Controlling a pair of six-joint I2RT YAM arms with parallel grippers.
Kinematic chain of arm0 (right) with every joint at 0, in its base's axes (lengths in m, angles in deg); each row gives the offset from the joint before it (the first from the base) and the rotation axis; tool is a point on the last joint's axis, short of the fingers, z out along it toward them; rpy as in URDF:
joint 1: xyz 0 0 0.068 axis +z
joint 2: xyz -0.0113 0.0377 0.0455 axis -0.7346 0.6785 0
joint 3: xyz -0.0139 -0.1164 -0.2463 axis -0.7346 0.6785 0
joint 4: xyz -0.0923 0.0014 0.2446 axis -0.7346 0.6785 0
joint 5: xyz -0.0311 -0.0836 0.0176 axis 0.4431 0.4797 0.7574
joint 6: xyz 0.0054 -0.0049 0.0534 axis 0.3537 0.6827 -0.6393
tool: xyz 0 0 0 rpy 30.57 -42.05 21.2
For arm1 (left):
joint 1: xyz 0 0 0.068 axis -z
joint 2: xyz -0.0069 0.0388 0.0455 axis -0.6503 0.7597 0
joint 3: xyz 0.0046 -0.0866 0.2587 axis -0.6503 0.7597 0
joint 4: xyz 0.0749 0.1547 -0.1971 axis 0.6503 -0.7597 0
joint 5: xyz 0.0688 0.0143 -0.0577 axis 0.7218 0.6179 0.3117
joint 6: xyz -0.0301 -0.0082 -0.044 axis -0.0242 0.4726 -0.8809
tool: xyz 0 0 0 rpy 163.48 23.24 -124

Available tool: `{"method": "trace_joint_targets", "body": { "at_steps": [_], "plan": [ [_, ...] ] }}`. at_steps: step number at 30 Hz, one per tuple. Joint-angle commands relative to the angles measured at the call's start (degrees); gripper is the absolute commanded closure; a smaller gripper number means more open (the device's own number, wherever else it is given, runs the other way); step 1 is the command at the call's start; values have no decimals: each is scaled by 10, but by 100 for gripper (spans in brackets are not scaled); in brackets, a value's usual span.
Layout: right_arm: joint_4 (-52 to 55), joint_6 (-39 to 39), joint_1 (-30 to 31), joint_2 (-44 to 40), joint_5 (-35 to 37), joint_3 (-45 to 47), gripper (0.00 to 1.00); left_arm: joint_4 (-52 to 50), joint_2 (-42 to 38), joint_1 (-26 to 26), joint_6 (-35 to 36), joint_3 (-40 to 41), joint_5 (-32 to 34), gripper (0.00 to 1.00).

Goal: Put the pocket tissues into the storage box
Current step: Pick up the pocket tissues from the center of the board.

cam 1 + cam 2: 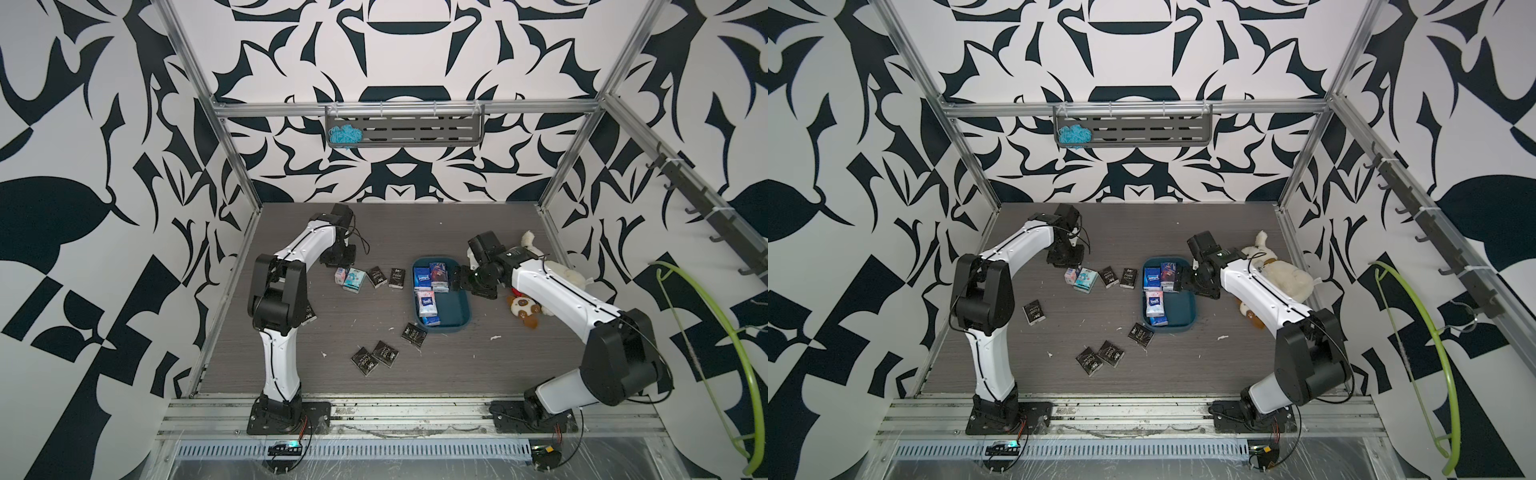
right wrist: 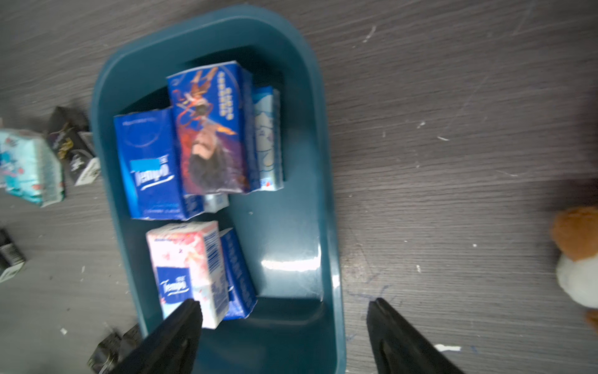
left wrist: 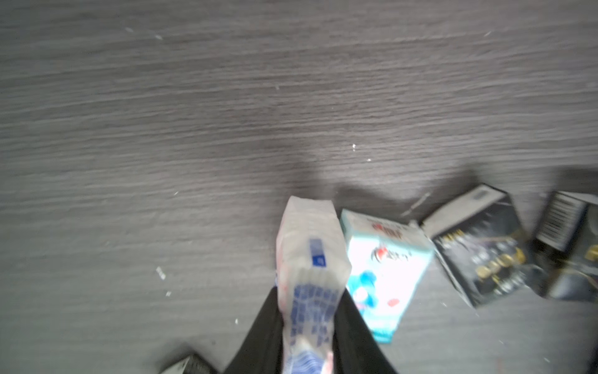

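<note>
My left gripper (image 3: pixel 309 301) is shut on a pink-white pocket tissue packet (image 3: pixel 310 239) with blue print, at the left end of a row of loose packets (image 1: pixel 340 275). Beside it on the table lie a light teal packet (image 3: pixel 385 268) and two black ones (image 1: pixel 377 276). Three more black packets (image 1: pixel 385 353) lie nearer the front, and another (image 1: pixel 1033 312) lies by the left arm. The dark teal storage box (image 1: pixel 457 307) holds several blue and pink-white packets (image 2: pixel 207 136). My right gripper (image 2: pixel 284 304) hangs open over the box's right rim (image 2: pixel 326 162) with nothing between its fingers.
A white plush toy (image 1: pixel 1275 270) and a brown-and-white one (image 1: pixel 523 309) lie right of the box, under the right arm. A grey slotted shelf (image 1: pixel 415 129) with blue yarn hangs on the back wall. A green hanger (image 1: pixel 706 332) and a hook rail stand at the right.
</note>
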Motion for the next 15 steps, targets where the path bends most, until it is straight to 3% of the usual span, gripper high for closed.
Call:
{"method": "trace_joint_targets", "body": {
  "at_steps": [1,5,8,11,15],
  "plan": [
    [-18,19,23,-31,-45,1,15,-15,-74,-3,-55,17,-30,73],
    [-29,31,57,-43,-65,8,13,43,-155,-2,-156,86,-110,71],
    [-45,27,87,-60,-73,17,5,142,-229,10,-267,183,-171,71],
    [-62,21,118,-74,-83,24,0,217,-295,68,-360,263,-152,71],
    [-112,-1,150,-92,-122,46,0,242,-325,185,-436,297,-74,71]
  ]
}}
